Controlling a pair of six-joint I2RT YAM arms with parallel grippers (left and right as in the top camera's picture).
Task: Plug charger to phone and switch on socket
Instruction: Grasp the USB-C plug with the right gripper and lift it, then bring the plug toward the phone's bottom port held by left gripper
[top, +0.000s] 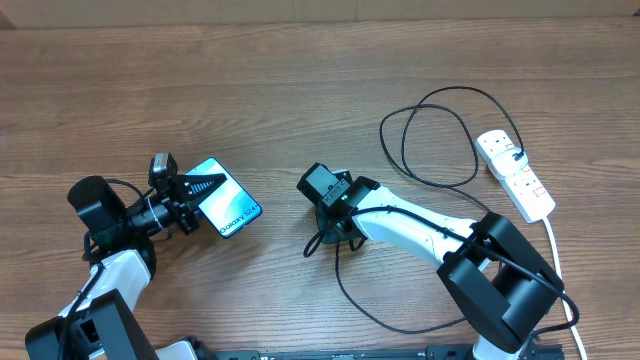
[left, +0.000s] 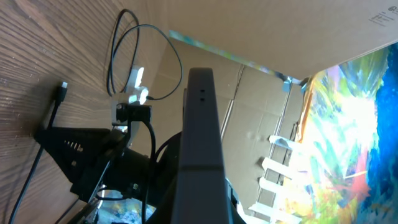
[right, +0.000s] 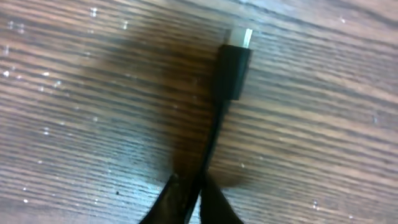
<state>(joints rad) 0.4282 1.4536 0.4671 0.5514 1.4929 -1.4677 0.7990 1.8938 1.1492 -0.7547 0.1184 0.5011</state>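
The phone (top: 232, 215), with a blue-cyan screen and a white "Galaxy S24+" strip, is at the left, tilted up off the table. My left gripper (top: 203, 189) is shut on its edge. In the left wrist view a bright painted backdrop fills the right side beside the phone's dark edge (left: 200, 130). My right gripper (top: 330, 232) is shut on the charger cable just behind its small black plug tip (top: 308, 250), low over the table. The right wrist view shows the fingers (right: 194, 200) pinching the cable and the plug (right: 234, 62) lying on the wood. The socket (top: 515, 175) lies at the far right.
The charger cable loops in coils (top: 430, 135) between my right arm and the socket, and a long strand trails towards the front edge (top: 380, 315). The white socket cord (top: 556, 250) runs down the right side. A cardboard wall (left: 261, 106) stands behind the table.
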